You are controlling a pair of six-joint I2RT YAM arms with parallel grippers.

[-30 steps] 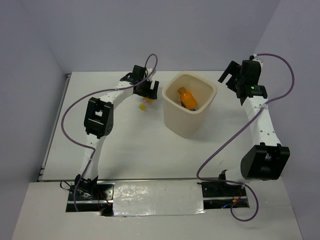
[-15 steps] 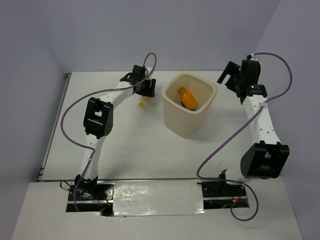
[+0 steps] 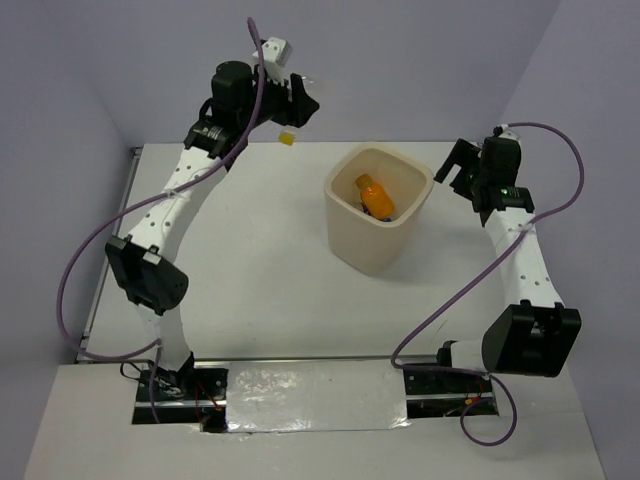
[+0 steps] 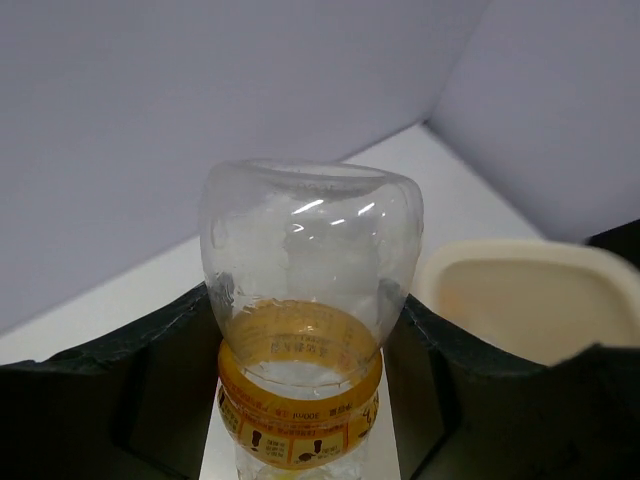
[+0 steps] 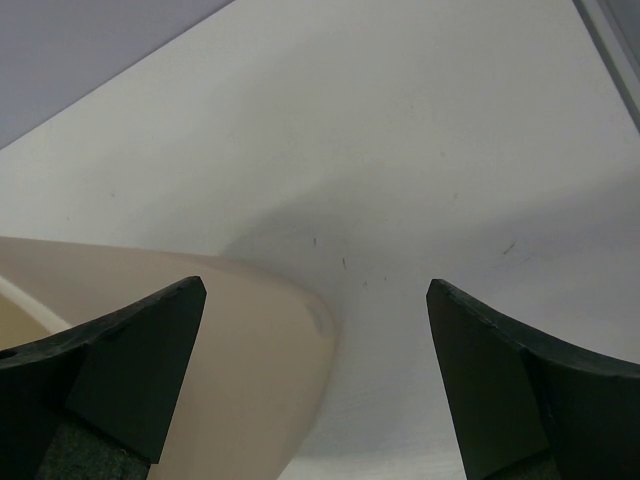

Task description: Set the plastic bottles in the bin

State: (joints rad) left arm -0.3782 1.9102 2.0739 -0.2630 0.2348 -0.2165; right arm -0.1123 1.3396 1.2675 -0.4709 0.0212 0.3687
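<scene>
Top external view, going from near to far: on the table [image 3: 250, 290] the bin [image 3: 362, 252] stands a little right of the middle, and one orange-filled bottle [image 3: 375, 197] lies inside it. Just right of the bin's far rim hangs the right gripper [image 3: 455, 166]. In the right wrist view its jaws are spread wide, with only the bin's wall and bare table between them.

Farther, and raised over the far left part of the table, the left gripper [image 3: 296, 108] pinches the clear bottle [image 4: 305, 290] by its body, one jaw on each side, with the yellow cap [image 3: 287, 137] pointing down. This bottle is left of the bin and well apart from it, not yet over the opening.

We judge it empty, so very light, with thin smooth walls that can yield under pressure and may slip. The hold on the wide body near the orange label band [image 4: 300, 400] looks suitable to us. A firm but not crushing squeeze should be enough.
</scene>
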